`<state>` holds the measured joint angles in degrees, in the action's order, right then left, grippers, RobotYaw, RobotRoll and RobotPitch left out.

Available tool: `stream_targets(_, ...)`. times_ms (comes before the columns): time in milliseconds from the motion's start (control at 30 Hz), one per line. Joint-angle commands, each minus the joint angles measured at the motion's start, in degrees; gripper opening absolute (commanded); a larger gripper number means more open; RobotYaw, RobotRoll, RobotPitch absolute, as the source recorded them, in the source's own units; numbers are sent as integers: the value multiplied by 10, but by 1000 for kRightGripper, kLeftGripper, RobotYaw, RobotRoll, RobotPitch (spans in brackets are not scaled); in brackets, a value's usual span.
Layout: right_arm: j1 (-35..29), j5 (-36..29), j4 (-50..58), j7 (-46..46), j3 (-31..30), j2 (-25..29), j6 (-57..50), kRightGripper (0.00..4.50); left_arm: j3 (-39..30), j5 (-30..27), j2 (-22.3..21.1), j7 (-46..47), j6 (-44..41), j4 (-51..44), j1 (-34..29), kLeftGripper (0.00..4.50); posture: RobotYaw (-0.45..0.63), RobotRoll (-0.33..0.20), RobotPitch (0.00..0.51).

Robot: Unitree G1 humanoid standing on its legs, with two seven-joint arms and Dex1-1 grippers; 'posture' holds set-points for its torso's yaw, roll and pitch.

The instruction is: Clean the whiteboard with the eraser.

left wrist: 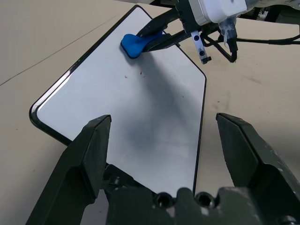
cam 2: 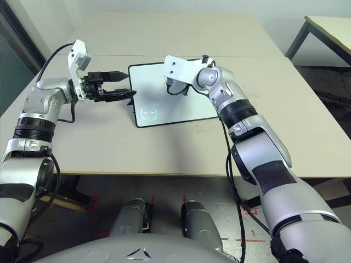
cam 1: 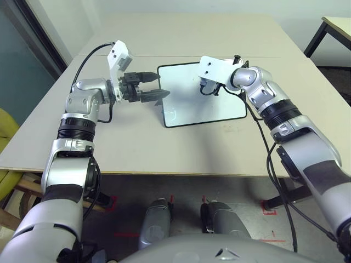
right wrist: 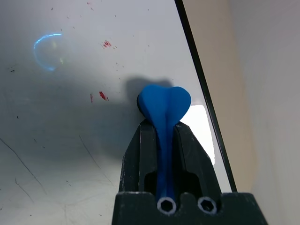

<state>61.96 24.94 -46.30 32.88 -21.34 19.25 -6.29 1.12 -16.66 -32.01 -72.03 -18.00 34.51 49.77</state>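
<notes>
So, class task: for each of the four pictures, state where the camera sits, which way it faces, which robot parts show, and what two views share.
Left eye: on the head, looking down at the whiteboard; both forearms show.
Right eye: beside it, same scene.
Left wrist: on the left arm, facing the board between the open left gripper.
Right wrist: on the right arm, close to the board; the right gripper clamps the eraser.
Shared: both wrist views show the eraser and board.

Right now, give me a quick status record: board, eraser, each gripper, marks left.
whiteboard: on the table, mostly wiped
eraser: pressed against the board near its black-framed edge
right gripper: shut on the eraser
left gripper: open, at the board's left edge, holding nothing
marks left: small red specks and faint thin streaks beside the eraser
</notes>
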Motion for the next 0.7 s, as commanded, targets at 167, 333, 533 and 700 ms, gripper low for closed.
stream_targets(167,-12,0,-29,-5,10,49,1,230,3,6,1,-1,3,-1,6,4500,158,0,26)
stream_targets(333,-21,-3,-31,-3,16,74,6,230,3,6,2,-2,4,2,9,4500,155,0,30)
stream_targets(533,-32,-1,-27,0,17,90,8,229,3,7,0,-3,6,5,10,4500,154,0,31)
stream_targets(700,-31,-1,-15,3,12,77,5,229,3,8,1,-2,6,6,12,4500,155,0,31)
